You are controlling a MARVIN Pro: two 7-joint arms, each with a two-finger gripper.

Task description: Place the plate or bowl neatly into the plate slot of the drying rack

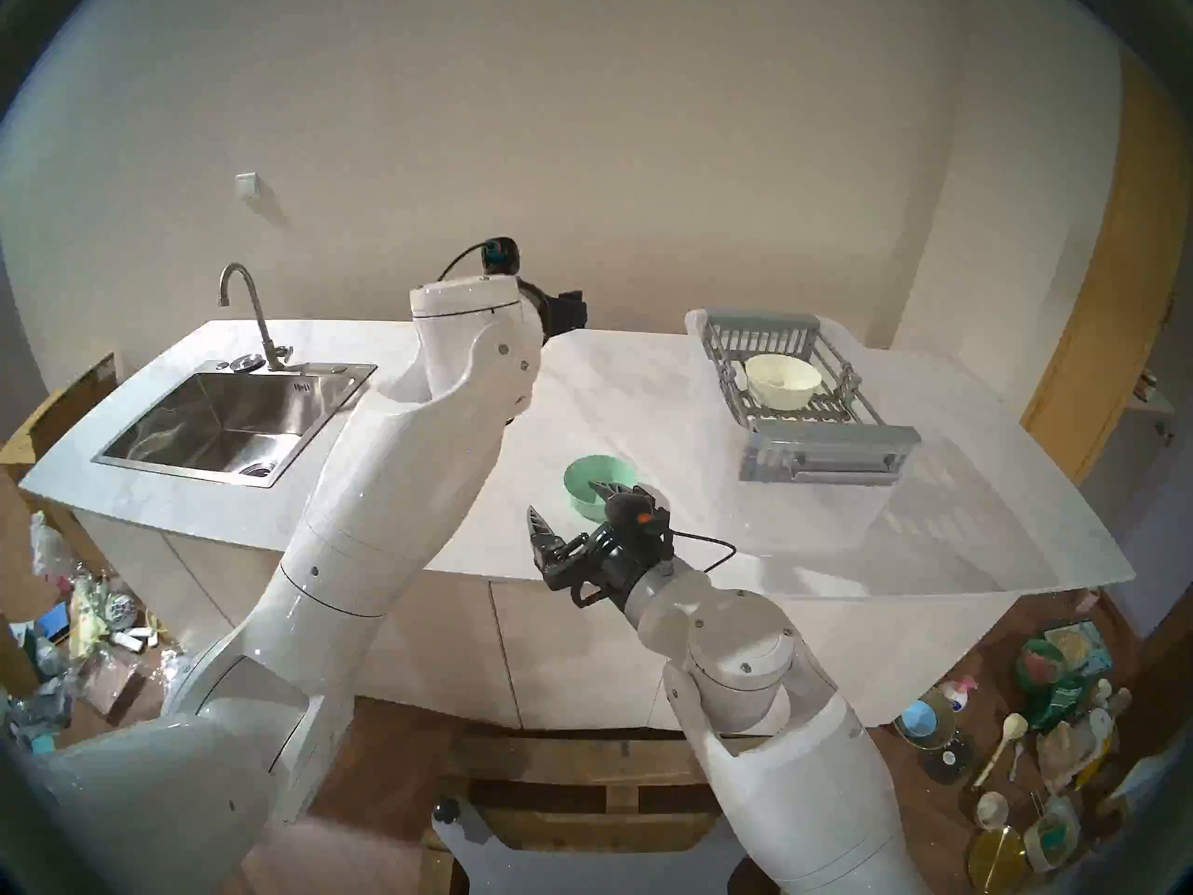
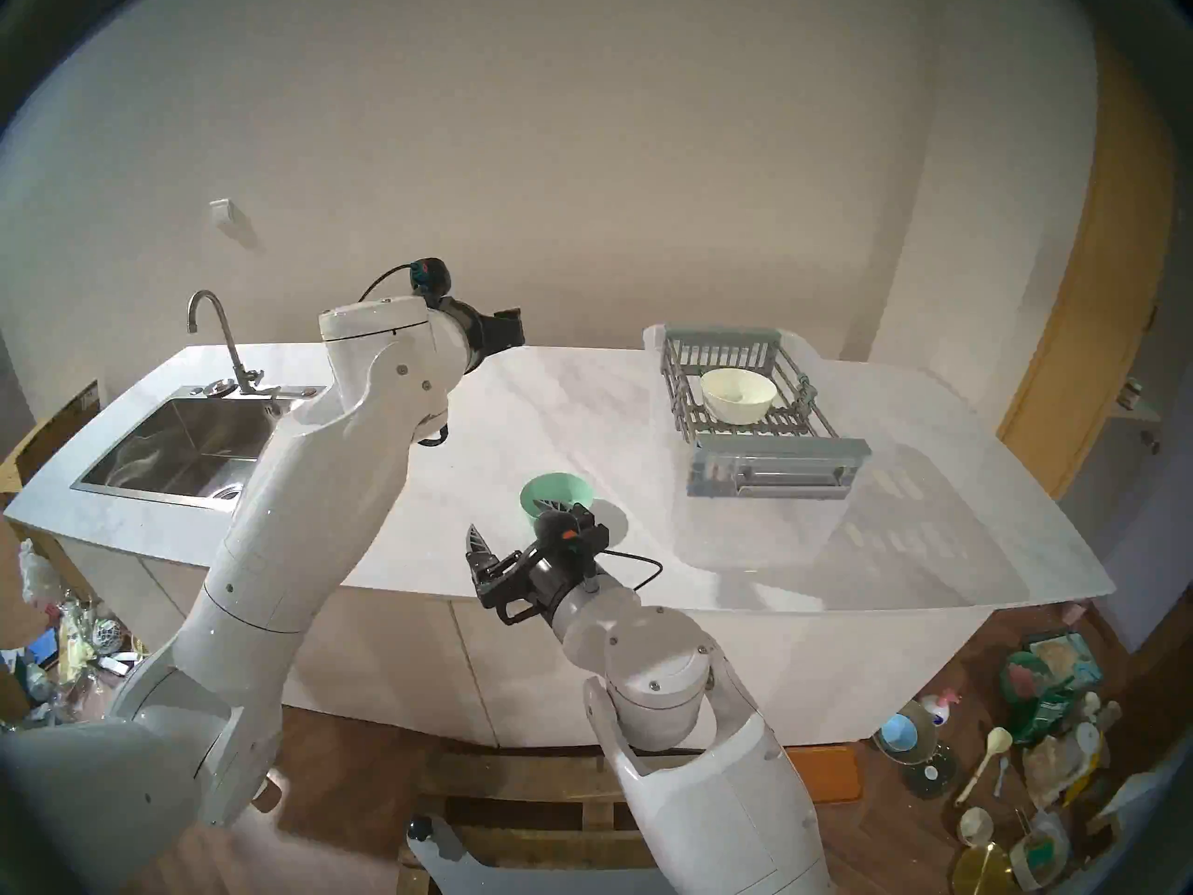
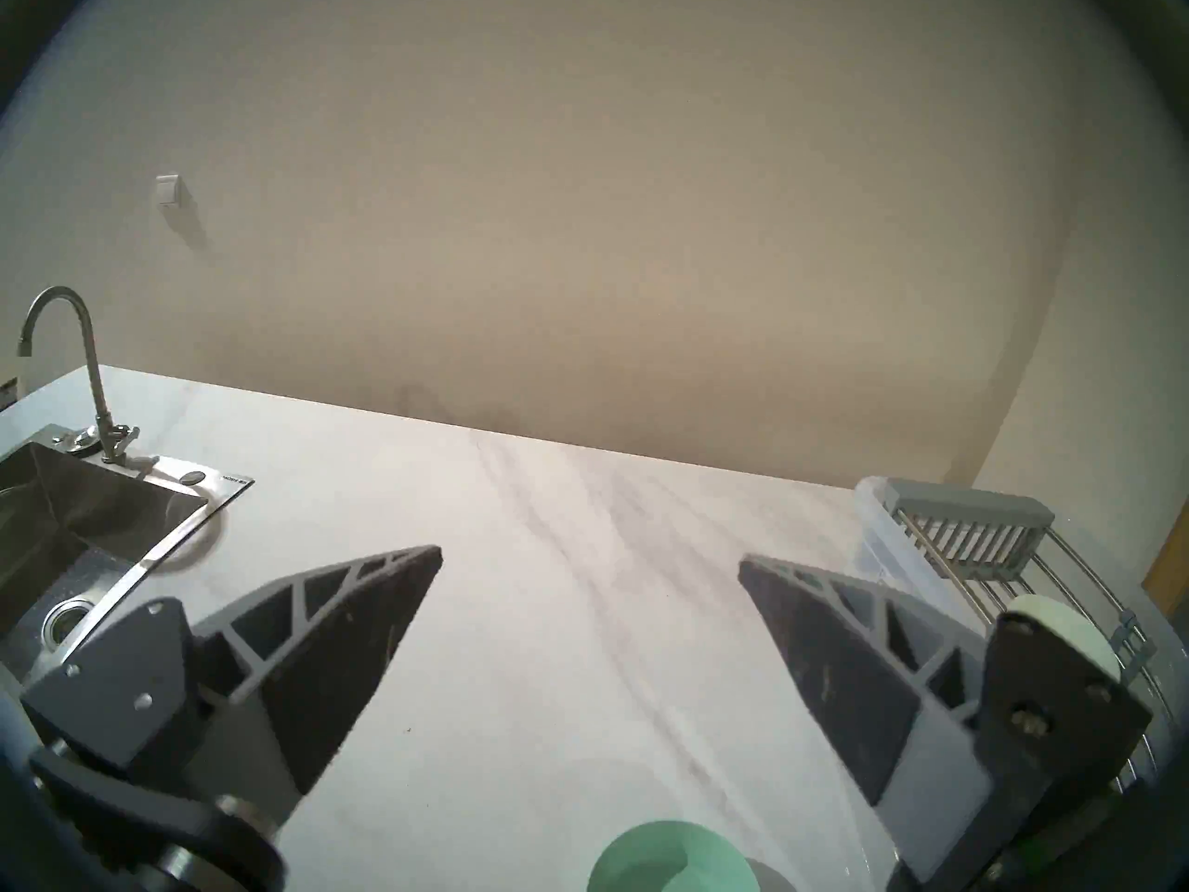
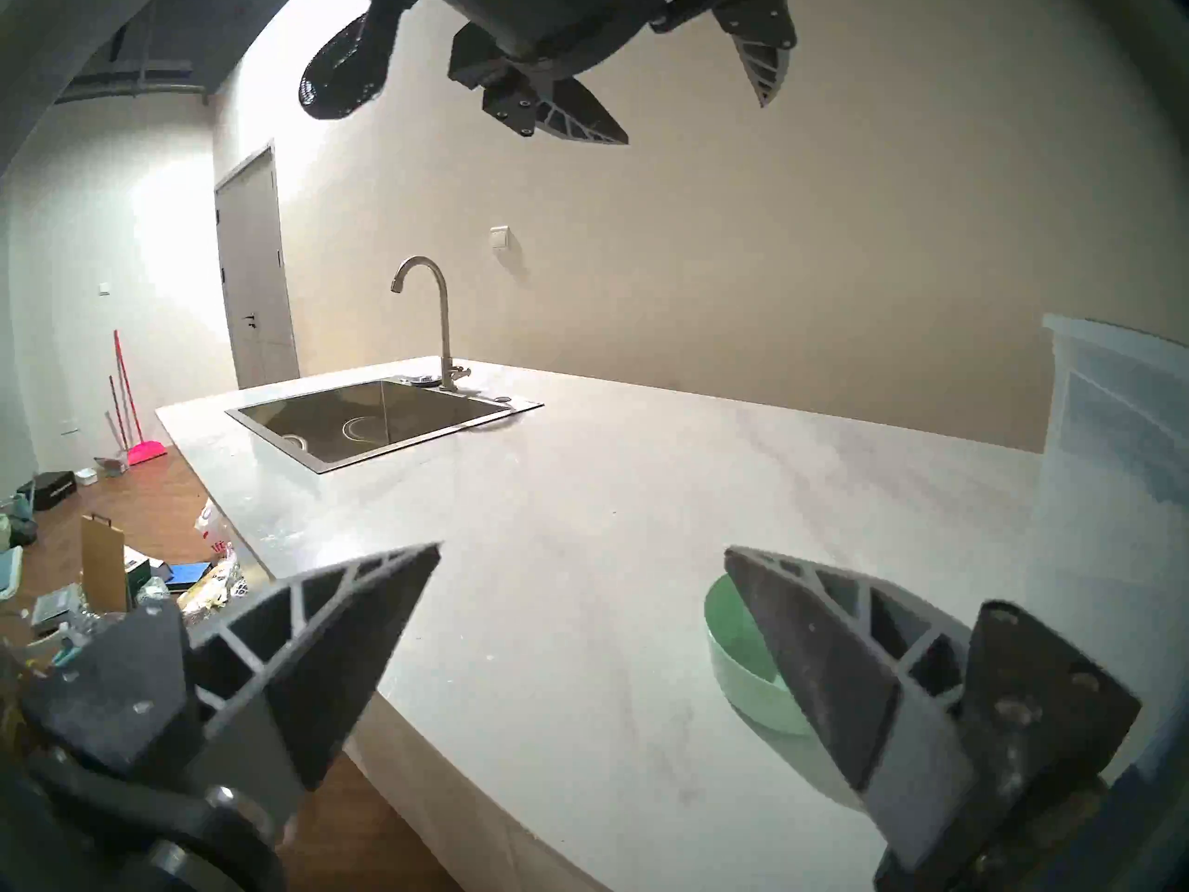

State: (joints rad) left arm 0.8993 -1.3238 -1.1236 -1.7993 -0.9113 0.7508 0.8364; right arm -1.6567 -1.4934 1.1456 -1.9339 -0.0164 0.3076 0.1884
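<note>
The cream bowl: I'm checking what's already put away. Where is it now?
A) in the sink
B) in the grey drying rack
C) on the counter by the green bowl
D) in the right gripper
B: the cream bowl sits inside the drying rack, on its toothed bars.

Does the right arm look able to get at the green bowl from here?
Probably yes: the right gripper is open beside the green bowl, with only bare counter around it and nothing in the way.
</note>
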